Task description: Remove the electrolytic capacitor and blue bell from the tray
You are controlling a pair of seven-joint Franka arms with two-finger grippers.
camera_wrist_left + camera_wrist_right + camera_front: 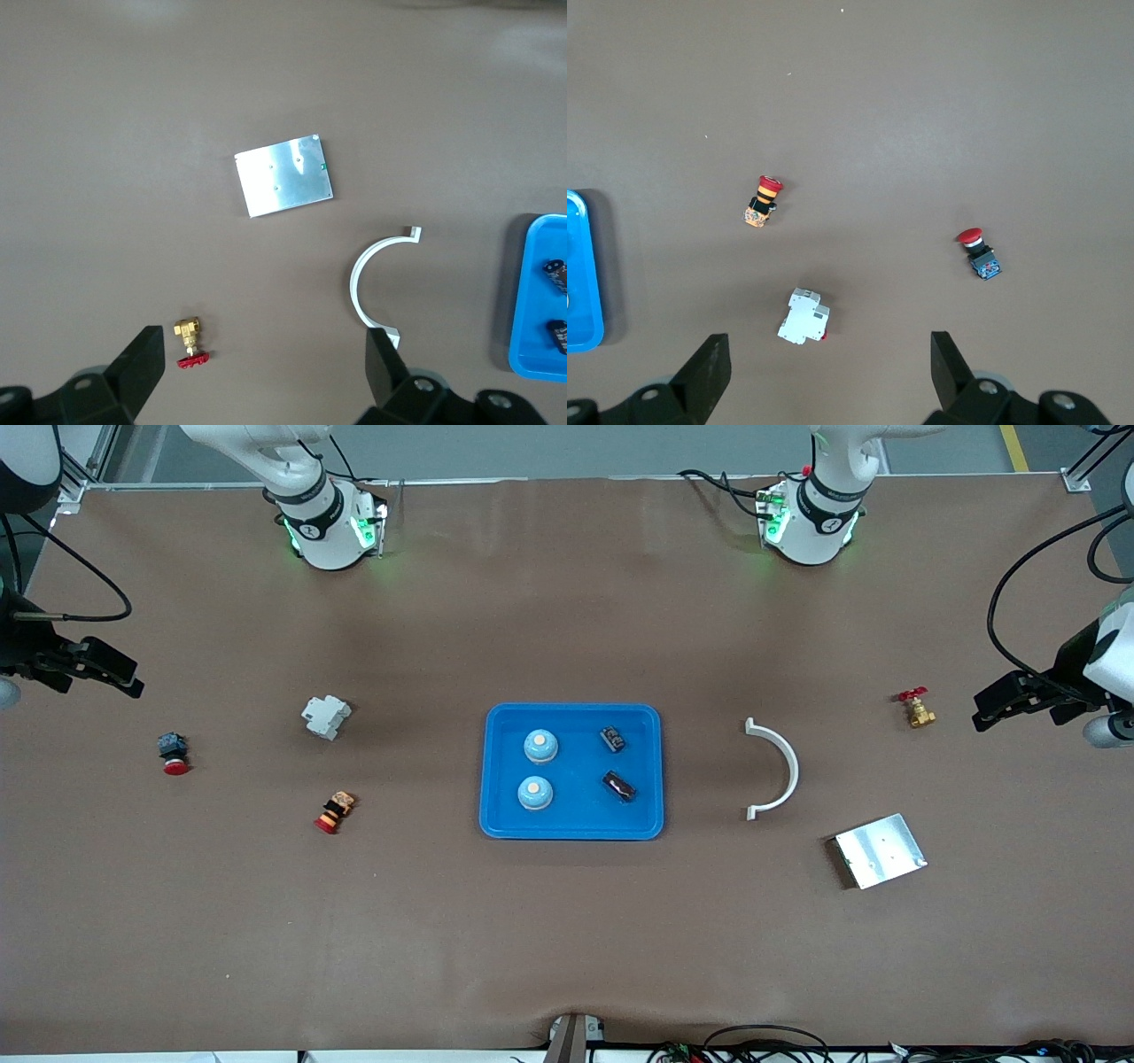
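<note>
Right now the left gripper (992,710) hangs w/ fingers (142,359) spread apart, nothing between them, over the left arm's end of the table, near one small brass valve with a red handle (916,708). The right gripper (124,677) is likewise spread wide and empty, over the right arm's end of the brown table (567,939). Both arms wait.

Count: one rectangular blue plastic tray (571,830) mid-table, holding 4 items. Two round light-blue bells with pale tops (540,746) sit on its side toward the right arm's end, one nearer the front camera (535,793) than the other. Two small black capacitors take the side toward the left arm's end: one farther from the camera (612,738), one nearer (620,786). All four apart, none touching.

Outside the tray, toward the left arm's end: one white curved half-ring bracket (780,769), one flat silver metal plate (881,850) nearer the camera, plus the valve.

Toward the right arm's end: one white circuit breaker (325,716), one red push-button on a blue-black body (174,753), one red-and-yellow push-button (335,812) lying nearer the camera.
</note>
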